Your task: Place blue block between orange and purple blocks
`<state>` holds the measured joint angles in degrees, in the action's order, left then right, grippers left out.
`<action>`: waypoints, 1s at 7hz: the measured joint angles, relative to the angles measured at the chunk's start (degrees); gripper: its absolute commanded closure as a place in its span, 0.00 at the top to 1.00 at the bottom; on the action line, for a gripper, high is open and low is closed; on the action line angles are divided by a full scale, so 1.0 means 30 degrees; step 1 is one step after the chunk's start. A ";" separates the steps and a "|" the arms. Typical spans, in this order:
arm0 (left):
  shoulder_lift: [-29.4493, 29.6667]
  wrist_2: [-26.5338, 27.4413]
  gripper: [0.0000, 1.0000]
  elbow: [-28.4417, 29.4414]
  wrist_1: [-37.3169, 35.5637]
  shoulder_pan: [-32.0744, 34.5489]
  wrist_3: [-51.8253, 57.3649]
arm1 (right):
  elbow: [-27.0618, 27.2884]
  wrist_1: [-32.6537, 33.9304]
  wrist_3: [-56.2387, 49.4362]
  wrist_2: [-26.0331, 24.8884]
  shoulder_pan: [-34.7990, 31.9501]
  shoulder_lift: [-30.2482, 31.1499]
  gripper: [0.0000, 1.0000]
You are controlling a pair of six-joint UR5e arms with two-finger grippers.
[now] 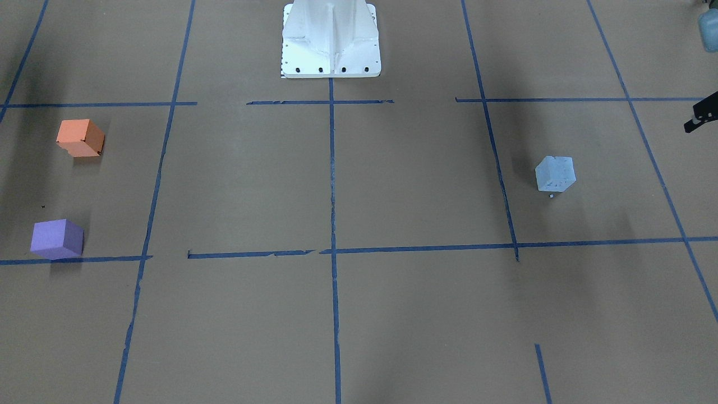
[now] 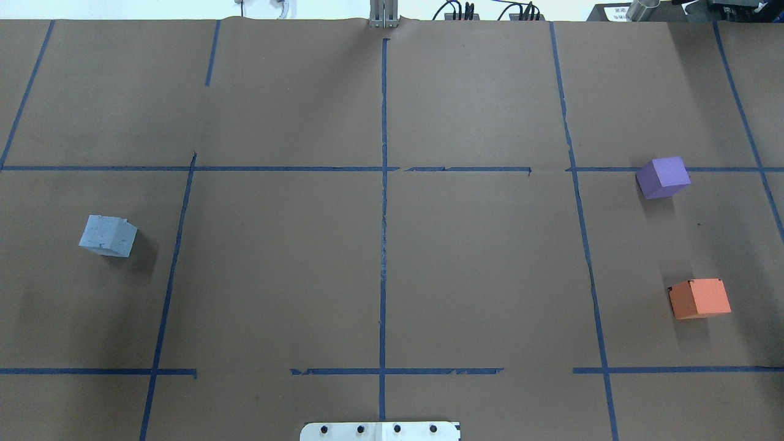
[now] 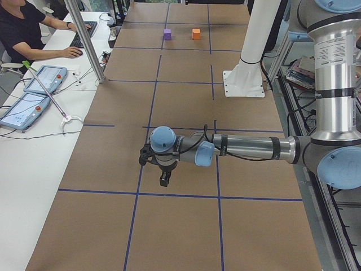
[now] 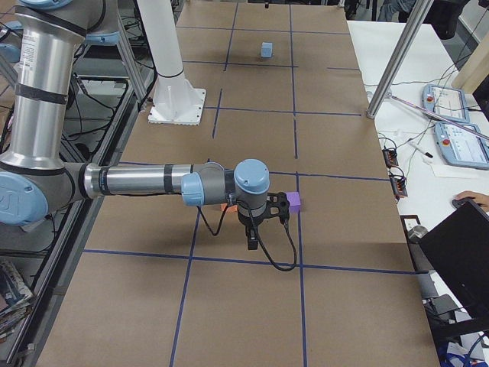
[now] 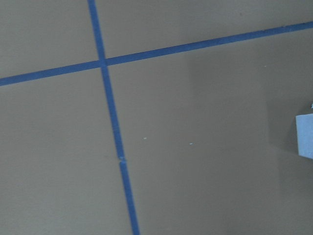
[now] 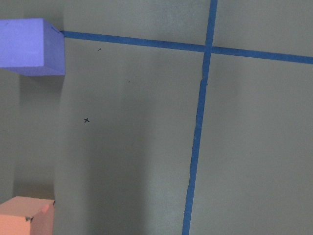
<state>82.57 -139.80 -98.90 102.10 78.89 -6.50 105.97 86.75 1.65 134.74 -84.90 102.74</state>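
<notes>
The blue block [image 2: 108,236] lies on the table's left half; it also shows in the front view [image 1: 555,174], the right view [image 4: 266,50] and at the left wrist view's right edge [image 5: 305,142]. The purple block [image 2: 663,177] and the orange block [image 2: 699,298] lie apart on the right half, and both show in the right wrist view, purple [image 6: 30,46] and orange [image 6: 24,215]. My left gripper [image 3: 164,182] hangs above the table beside the blue block, which the arm hides there. My right gripper [image 4: 252,243] hangs near the purple block [image 4: 293,202]. I cannot tell whether either is open or shut.
Blue tape lines [image 2: 383,245] divide the brown paper-covered table. A white post [image 1: 331,42] stands at the table's near edge. A person sits at a side desk with tablets [image 3: 45,79]. A laptop and cables [image 4: 458,252] lie beyond the other end.
</notes>
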 measured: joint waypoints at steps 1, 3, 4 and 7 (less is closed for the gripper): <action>0.0157 0.0045 1.00 0.0015 0.1782 -0.1231 -0.2558 | 0.0000 -0.0051 -0.0013 0.0000 0.0011 -0.0008 1.00; 0.0766 0.1438 1.00 0.0036 0.4851 -0.4226 -0.7963 | -0.0046 -0.0383 -0.0016 -0.0019 0.0036 -0.0024 1.00; 0.1230 0.2447 1.00 0.0064 0.5640 -0.5818 -1.0359 | -0.0074 -0.0453 0.0005 -0.0013 0.0048 -0.0027 1.00; 0.2001 0.4542 1.00 0.0070 0.6771 -0.9058 -1.4480 | -0.0102 -0.0477 0.0035 0.0027 0.0058 -0.0029 1.00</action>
<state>88.57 -126.17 -98.69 122.41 51.72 -49.94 105.67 85.32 1.75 134.82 -84.73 102.66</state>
